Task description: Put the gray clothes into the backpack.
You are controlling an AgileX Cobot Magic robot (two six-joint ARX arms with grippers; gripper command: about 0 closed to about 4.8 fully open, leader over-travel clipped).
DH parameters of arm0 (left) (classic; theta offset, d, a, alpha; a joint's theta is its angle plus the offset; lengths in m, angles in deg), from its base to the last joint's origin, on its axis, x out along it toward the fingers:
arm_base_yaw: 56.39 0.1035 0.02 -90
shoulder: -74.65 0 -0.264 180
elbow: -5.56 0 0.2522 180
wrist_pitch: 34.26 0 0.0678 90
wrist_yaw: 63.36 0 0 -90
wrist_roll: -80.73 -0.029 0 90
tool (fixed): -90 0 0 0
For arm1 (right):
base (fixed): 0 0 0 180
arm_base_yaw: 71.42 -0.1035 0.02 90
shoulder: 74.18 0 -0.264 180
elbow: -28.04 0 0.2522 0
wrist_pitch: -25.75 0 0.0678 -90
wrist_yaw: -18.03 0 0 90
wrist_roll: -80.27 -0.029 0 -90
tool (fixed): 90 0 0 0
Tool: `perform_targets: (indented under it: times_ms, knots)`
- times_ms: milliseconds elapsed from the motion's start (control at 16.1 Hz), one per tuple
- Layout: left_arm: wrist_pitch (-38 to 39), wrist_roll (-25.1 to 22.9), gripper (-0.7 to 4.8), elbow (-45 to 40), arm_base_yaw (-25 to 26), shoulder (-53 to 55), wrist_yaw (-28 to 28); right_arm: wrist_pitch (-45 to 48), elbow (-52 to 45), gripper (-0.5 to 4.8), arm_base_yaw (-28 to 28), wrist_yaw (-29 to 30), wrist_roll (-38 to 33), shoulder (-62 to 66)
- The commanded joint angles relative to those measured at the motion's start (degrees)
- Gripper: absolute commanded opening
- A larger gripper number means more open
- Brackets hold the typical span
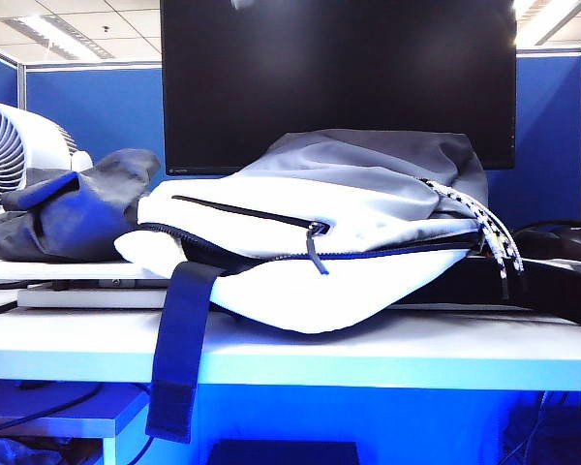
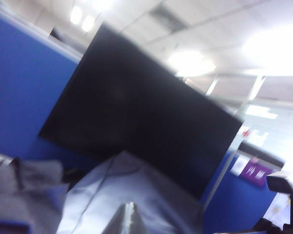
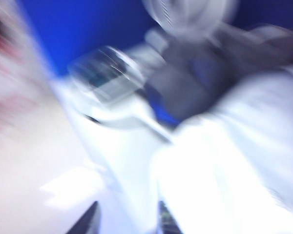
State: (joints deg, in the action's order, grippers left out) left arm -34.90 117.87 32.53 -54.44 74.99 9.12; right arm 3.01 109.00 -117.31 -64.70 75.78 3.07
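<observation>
From the exterior view I see the backpack (image 1: 368, 242) lying on its side on the white table (image 1: 416, 354), its blue zipper (image 1: 387, 252) parted only to a narrow slit, the dark blue strap (image 1: 179, 354) hanging over the table edge and the speckled cords (image 1: 489, 228) falling at its right end; the gray clothes (image 1: 68, 208) lie bunched just beside its left end, in front of a white fan (image 1: 15, 150), and they are not in the bag yet; no gripper shows in this view, so I judge that the grasp has not begun; the risk I see here is that the slit is too tight, so the fabric may pile on the rim or push the backpack along the table. In the left wrist view the picture is tilted and soft; the left gripper (image 2: 128, 217) shows only as a gray tip at the edge, fingers pressed together with nothing between them, above the backpack's gray top panel (image 2: 136, 190), with the black monitor (image 2: 136, 122) behind; a closed tip like this could snag the panel if it descends. The right wrist view is strongly blurred; the right gripper (image 3: 127, 222) shows two dark fingertips, standing apart and empty, over the white backpack with the clothes beyond; if I reach while the view is so smeared, I may seize the bag cloth instead of the garment.
</observation>
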Motion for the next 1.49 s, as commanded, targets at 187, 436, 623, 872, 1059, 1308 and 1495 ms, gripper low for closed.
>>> perform_targets:
  times_ms: [187,436,623,872,1059,1308,1495]
  knots:
    - [0.4,-2.1,-0.03,0.2,0.0,-0.2,-0.1,0.9,0.1,3.77,-7.1,-20.4,14.7,7.6]
    - [1.7,-2.9,-0.03,0.2,0.0,-0.2,-0.3,0.9,0.1,4.66,-7.6,-27.5,15.6,14.3]
    - [3.0,-2.9,-0.03,0.2,0.0,-0.2,-0.3,2.4,0.1,4.79,-7.6,-32.0,20.6,18.3]
    - [3.0,-2.9,-0.03,0.2,0.0,-0.1,-0.9,8.7,0.1,4.79,-7.2,-36.2,22.4,22.5]
    - [3.1,-2.9,-0.03,0.2,0.0,-0.2,-2.3,12.8,0.1,4.79,-5.1,-36.1,22.9,24.1]
    - [3.1,-2.9,-0.03,0.2,0.0,-0.2,-2.3,11.9,0.1,2.93,-1.9,-35.6,22.9,24.6]
    - [3.1,-3.1,-0.03,0.2,0.0,-0.2,-2.2,11.6,0.1,1.87,-1.6,-35.4,23.0,24.8]
